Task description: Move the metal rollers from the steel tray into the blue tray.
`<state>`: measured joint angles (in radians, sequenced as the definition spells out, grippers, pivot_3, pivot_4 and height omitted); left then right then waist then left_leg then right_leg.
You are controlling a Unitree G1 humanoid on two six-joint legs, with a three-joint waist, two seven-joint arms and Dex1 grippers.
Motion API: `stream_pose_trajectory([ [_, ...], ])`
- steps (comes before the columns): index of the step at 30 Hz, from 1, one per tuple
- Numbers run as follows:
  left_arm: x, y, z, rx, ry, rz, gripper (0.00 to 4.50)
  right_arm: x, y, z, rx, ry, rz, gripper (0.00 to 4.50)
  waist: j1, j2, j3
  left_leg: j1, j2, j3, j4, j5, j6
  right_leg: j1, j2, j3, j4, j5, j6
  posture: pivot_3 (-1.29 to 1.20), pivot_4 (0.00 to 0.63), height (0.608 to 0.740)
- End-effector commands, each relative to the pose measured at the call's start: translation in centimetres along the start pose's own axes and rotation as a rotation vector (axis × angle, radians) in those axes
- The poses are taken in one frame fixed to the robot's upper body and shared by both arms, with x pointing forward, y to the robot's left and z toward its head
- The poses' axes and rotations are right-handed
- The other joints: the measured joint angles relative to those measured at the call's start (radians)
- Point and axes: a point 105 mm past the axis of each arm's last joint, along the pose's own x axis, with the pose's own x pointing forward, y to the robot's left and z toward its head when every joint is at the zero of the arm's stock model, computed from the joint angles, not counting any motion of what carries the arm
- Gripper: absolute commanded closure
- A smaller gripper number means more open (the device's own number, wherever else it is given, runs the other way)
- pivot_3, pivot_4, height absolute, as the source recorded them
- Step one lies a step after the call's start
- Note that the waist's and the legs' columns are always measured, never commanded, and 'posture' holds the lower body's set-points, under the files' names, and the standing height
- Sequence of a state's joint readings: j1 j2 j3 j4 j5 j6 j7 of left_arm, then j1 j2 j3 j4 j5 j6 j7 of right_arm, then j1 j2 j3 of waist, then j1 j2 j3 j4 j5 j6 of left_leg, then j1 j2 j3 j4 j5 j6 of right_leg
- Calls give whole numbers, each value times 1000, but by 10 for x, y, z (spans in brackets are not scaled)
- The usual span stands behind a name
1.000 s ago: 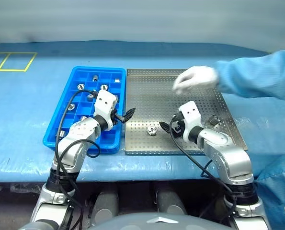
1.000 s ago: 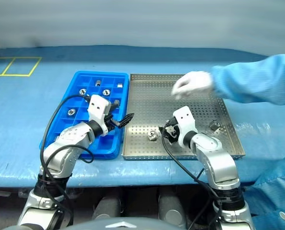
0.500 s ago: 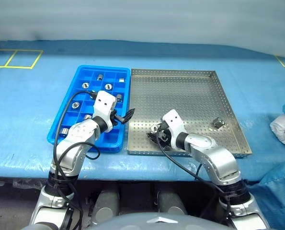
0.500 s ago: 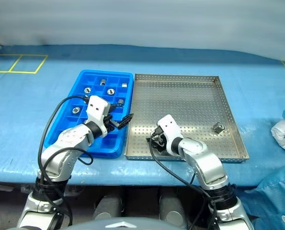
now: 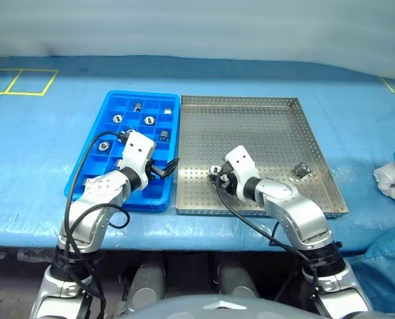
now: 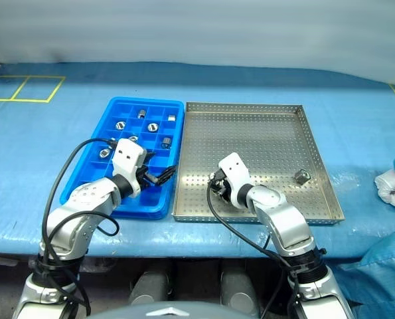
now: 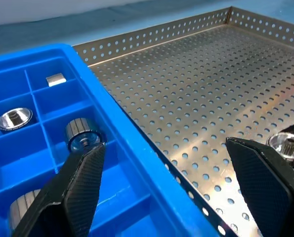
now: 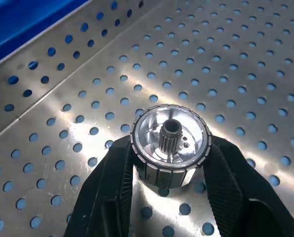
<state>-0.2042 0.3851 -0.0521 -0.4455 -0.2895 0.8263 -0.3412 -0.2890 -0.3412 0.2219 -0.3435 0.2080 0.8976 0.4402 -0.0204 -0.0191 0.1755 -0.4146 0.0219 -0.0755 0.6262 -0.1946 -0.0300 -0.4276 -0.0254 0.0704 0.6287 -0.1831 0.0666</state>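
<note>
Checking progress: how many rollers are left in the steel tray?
2: gripped roller in the right gripper, front-left of the steel tray; loose roller by its right rim. Others may be hidden.

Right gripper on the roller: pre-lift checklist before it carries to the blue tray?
1. Right gripper fingers on both sides of the roller: ok.
2. Grip firm enough to lift: cannot tell.
3. Free compartments in the blue tray: ok.
4. Left gripper open, over the blue tray's near right edge, on the likely path: not ok.
5. Person's gloved hand off the steel tray: ok.
</note>
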Motion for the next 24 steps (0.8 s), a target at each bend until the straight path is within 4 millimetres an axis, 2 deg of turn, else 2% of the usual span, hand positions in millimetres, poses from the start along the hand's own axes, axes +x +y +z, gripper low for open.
stream_pose_trajectory([
  [1,-21,26,11,5,-30,146,265,2,24,49,-58,-163,120,2811,0,0,0,0,0,0,0,0,0,0,0,0,0,0,0,177,150,740],
  [5,-45,46,7,-10,14,257,265,17,60,76,-71,-220,288,2811,9,0,0,0,1,-1,-1,0,0,0,1,-1,0,0,0,243,150,740],
  [10,-77,61,-2,11,98,360,265,38,103,87,-147,-214,448,2811,37,0,0,1,1,-2,-5,0,0,0,1,-3,0,-1,-3,307,150,740],
  [12,-88,66,-7,9,125,404,265,46,117,86,-159,-202,486,2811,49,0,0,1,1,-2,-5,0,0,-1,1,-3,-1,-2,-3,322,150,740],
  [16,-98,67,-14,-6,148,444,265,59,137,72,-190,-158,534,2811,76,0,0,1,1,-3,-5,0,0,0,1,-4,0,-2,-4,365,150,740],
  [20,-95,61,-13,-8,140,425,265,68,138,61,-191,-125,532,2811,107,0,0,1,1,-3,-5,0,-1,-1,1,-4,0,-2,-4,377,150,740],
  [22,-92,58,-11,-4,129,409,265,72,132,58,-202,-115,503,2087,117,-1,0,2,1,-2,-6,0,-2,-1,1,-4,0,-2,-4,370,150,740],
  [24,-89,57,-9,0,124,398,265,73,129,58,-208,-121,490,1549,119,-1,0,2,1,-2,-6,0,-2,-1,1,-4,0,-2,-4,356,150,740],
])
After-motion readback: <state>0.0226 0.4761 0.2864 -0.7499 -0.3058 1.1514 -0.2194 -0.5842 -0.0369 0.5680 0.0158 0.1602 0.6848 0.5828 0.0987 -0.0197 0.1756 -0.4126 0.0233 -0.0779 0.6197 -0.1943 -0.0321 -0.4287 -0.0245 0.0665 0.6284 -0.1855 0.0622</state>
